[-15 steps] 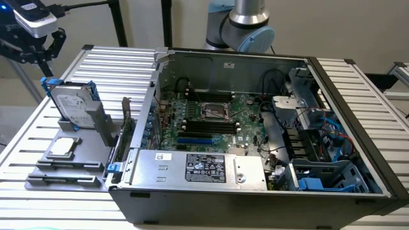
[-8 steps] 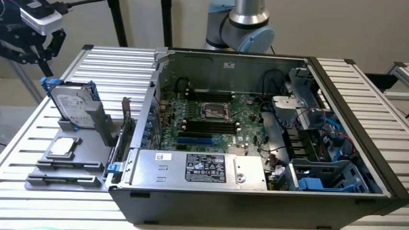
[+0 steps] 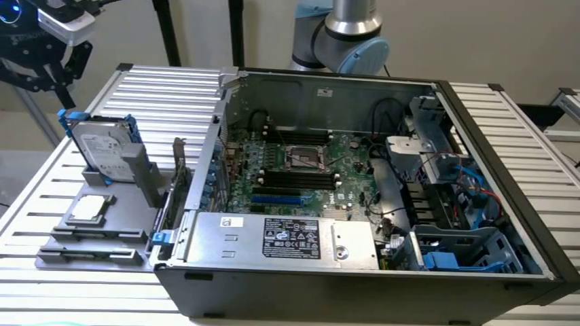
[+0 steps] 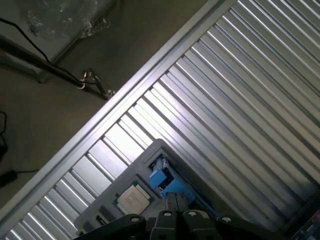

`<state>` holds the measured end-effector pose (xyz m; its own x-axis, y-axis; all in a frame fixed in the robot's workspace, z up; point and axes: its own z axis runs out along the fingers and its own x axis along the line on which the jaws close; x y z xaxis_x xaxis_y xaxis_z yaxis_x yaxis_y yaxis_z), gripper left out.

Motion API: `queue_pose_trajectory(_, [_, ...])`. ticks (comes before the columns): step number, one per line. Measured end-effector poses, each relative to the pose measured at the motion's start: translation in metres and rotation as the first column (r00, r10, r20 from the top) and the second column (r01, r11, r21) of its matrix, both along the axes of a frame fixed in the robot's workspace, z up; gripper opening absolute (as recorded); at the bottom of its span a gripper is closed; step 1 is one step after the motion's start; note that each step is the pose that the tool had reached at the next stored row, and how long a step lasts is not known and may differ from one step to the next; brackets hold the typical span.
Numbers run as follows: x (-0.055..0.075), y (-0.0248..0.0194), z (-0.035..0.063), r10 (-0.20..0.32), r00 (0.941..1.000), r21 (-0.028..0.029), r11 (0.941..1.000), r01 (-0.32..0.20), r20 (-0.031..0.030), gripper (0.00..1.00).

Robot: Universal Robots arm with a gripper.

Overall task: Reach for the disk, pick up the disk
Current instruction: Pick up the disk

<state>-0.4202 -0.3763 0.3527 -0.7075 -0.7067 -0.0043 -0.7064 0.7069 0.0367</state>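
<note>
Hanging at the exterior view's far left, the gripper [image 3: 56, 78] is just above the disk [image 3: 102, 146] and apart from it. The disk stands on edge in a grey holder [image 3: 127, 219] on the slatted table [image 3: 172, 95], left of the open computer case [image 3: 363, 204], with a small chip [image 3: 91, 207] lying nearer

Wrist view: the gripper [image 4: 172, 202] has its fingers pressed together, grasping nothing. Beneath them is the blue-edged disk [image 4: 161, 177], with the chip [image 4: 132, 197] just beside it
</note>
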Motion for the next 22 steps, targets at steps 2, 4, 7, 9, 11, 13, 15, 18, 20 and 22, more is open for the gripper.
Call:
queue_pose_trajectory(2, [0.0,0.0,0.0,0.036,0.9994,0.0,0.9994,-0.036,0.0,0.11])
queue_pose_trajectory(4, [0.0,0.0001,0.0,0.072,0.9974,0.0,0.9974,-0.072,0.0,0.11])
queue_pose_trajectory(7, [0.0,0.0,0.0,0.126,0.992,0.0,0.992,-0.126,0.0,0.11])
queue_pose_trajectory(9, [0.0,0.0,0.0,0.162,0.9868,0.0,0.9868,-0.162,0.0,0.11])
queue_pose_trajectory(11, [0.0,0.0,0.0,0.198,0.9802,0.0,0.9802,-0.198,0.0,0.11])
queue_pose_trajectory(13, [0.0,0.0,0.0,0.234,0.9723,0.0,0.9723,-0.234,0.0,0.11])
queue_pose_trajectory(15, [0.0,0.0,0.0,0.269,0.9632,0.0,0.9632,-0.269,0.0,0.11])
queue_pose_trajectory(18, [0.0,0.0,-0.0001,0.322,0.9468,0.0,0.9468,-0.322,0.0,0.11])
queue_pose_trajectory(20, [0.0,0.0,-0.0001,0.356,0.9344,0.0,0.9344,-0.356,0.0,0.11])
queue_pose_trajectory(22, [0.0,0.0,-0.0001,0.389,0.921,0.0,0.921,-0.389,0.0,0.11])
